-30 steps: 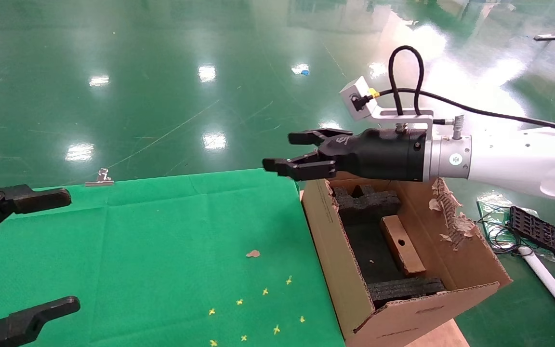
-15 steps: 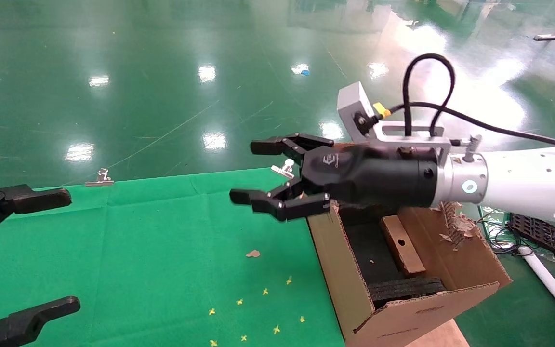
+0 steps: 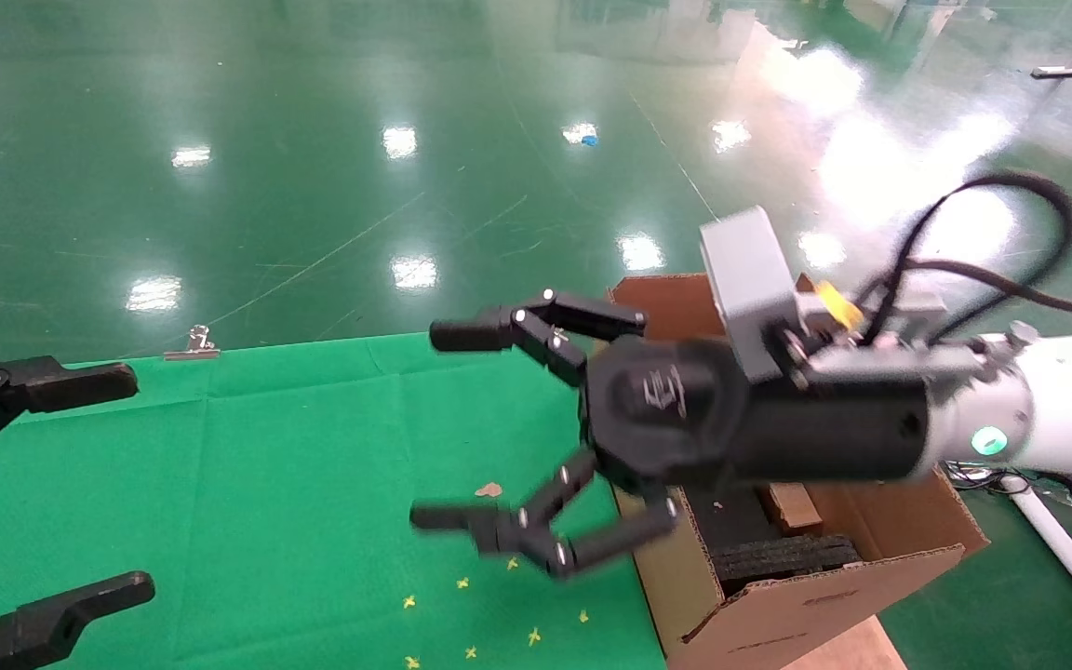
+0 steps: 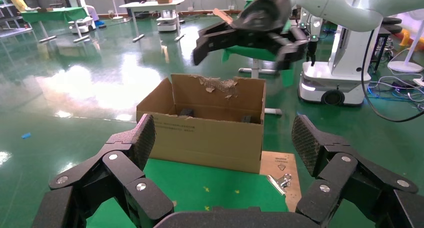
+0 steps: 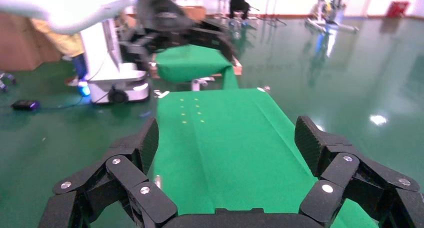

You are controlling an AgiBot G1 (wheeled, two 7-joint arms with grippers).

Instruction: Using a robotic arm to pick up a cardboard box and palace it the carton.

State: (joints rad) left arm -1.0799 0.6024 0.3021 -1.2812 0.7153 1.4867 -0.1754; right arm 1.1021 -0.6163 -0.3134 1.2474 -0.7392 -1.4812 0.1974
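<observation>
Mostly hidden cardboard box [image 3: 789, 508], carton [image 3: 778, 614].

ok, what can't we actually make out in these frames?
- cardboard box: in the head view only one end shows below the right gripper, which is open and empty. In the left wrist view the carton wall hides it.
- Inside of the carton: in the head view it is mostly behind that gripper.
- left gripper: in the head view it is cut off by the left edge, fingers open.
- Right wrist view: neither box nor carton is in frame.
</observation>
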